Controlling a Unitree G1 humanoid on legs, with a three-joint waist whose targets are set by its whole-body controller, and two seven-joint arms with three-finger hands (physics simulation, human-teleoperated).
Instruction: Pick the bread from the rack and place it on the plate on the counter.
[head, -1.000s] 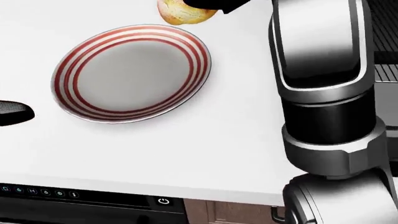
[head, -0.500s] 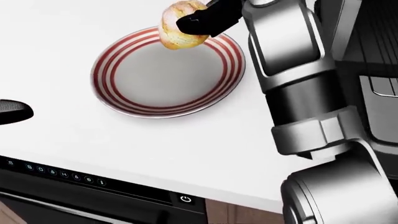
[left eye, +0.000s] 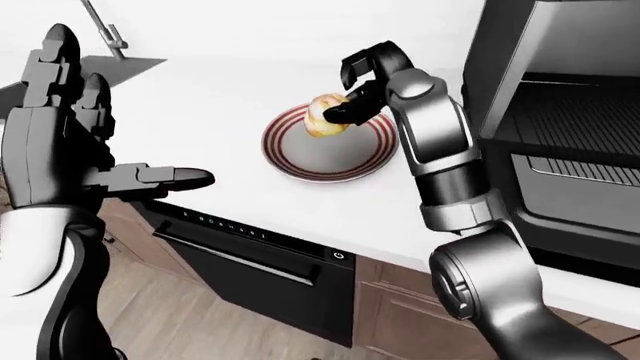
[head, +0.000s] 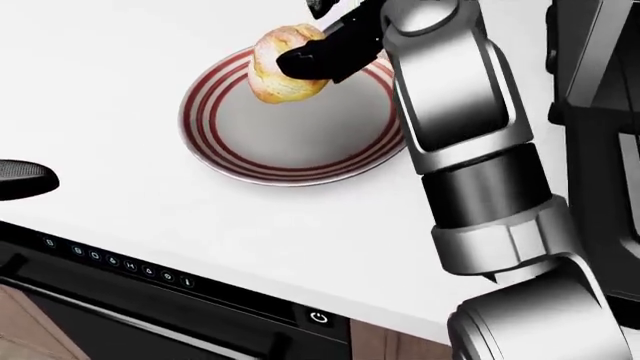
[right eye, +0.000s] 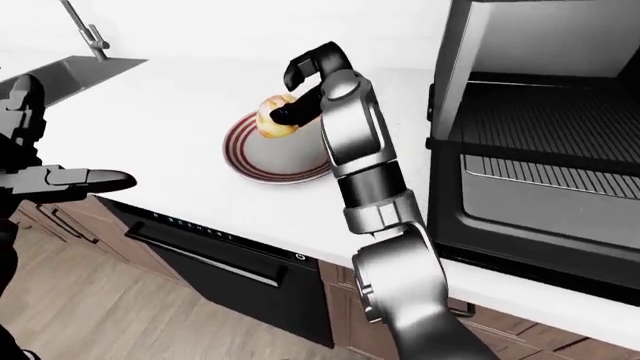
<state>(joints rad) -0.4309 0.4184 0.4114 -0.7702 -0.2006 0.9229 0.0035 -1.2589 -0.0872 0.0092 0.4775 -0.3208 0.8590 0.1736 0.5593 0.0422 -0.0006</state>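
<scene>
White counter (head: 130, 97) bore the striped plate (head: 300, 161); above its upper-left rim, bread (head: 283, 64) gripped by right hand (left eye: 362, 94); best lowered toward the plate's centre before releasing, left hand (left eye: 60, 142) spread wide.

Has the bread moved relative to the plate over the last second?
Yes. The bread, beyond the plate's upper rim a second ago, now hangs over its upper part in the right hand.

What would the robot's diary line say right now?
right hand: holding bread | bread: over plate | left hand: open, empty | stage: placing
</scene>
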